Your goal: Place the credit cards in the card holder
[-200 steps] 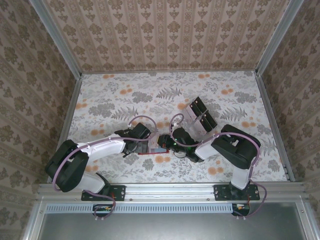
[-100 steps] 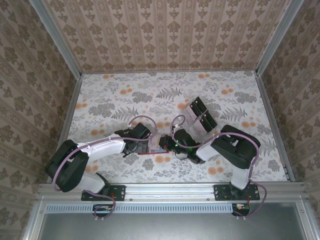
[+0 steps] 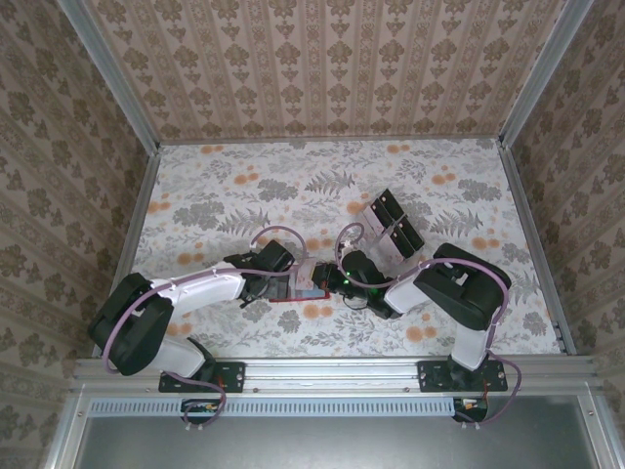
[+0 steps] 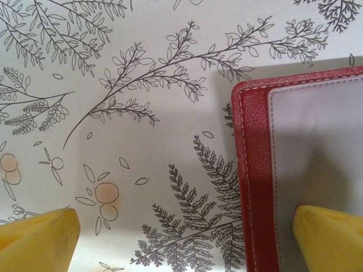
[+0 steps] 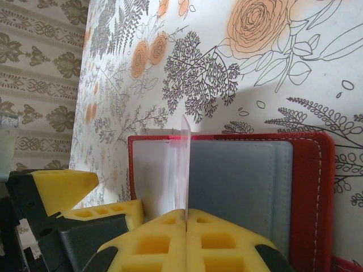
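progress: early, no card visibly seated in the card holder (image 5: 244, 175) yet; a small drawer unit stands beyond its far-right corner | right gripper (image 5: 186, 218): I have it clamped on one card (image 5: 184, 161), edge-on over the holder's open inside | left gripper (image 4: 187, 238): low, jaws wide apart, one finger (image 4: 332, 238) over the holder's grey lining

The red wallet (image 5: 244, 187) lies open and flat on the table, grey inside up, with white stitching along its edge. One card (image 5: 184, 164) stands upright on edge over that inside, thin and pale. A small drawer unit, black with pale areas, stands well apart, farther back.
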Tool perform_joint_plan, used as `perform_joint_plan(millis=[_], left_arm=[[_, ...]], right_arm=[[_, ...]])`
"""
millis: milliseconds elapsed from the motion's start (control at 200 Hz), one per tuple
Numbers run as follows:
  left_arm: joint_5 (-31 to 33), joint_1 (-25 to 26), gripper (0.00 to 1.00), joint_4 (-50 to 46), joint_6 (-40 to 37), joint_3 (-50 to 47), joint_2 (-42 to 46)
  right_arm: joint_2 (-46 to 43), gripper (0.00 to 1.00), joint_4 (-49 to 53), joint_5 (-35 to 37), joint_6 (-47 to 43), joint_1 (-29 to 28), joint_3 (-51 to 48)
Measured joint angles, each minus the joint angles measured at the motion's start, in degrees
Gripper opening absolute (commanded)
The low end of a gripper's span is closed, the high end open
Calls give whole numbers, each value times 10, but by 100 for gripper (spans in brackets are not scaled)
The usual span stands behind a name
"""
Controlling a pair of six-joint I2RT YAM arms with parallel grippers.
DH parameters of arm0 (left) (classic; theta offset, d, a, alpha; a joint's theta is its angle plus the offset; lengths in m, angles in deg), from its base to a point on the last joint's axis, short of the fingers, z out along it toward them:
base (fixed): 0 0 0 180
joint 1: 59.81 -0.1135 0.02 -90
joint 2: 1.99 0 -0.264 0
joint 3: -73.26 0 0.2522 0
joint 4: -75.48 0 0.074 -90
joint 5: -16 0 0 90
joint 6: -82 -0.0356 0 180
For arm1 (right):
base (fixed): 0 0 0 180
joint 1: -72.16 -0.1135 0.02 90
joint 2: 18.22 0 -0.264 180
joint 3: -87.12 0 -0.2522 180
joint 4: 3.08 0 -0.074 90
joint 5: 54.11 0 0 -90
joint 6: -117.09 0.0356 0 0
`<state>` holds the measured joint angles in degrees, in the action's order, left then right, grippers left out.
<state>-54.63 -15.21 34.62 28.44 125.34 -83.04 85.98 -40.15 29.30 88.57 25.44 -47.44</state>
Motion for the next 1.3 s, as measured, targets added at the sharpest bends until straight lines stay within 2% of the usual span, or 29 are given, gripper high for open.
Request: perform_joint_plan(millis=[1300], left_arm=[[0,0,100,5,9,-3,0]], right_arm=[[19,0,-1,-24,3,-16,10]])
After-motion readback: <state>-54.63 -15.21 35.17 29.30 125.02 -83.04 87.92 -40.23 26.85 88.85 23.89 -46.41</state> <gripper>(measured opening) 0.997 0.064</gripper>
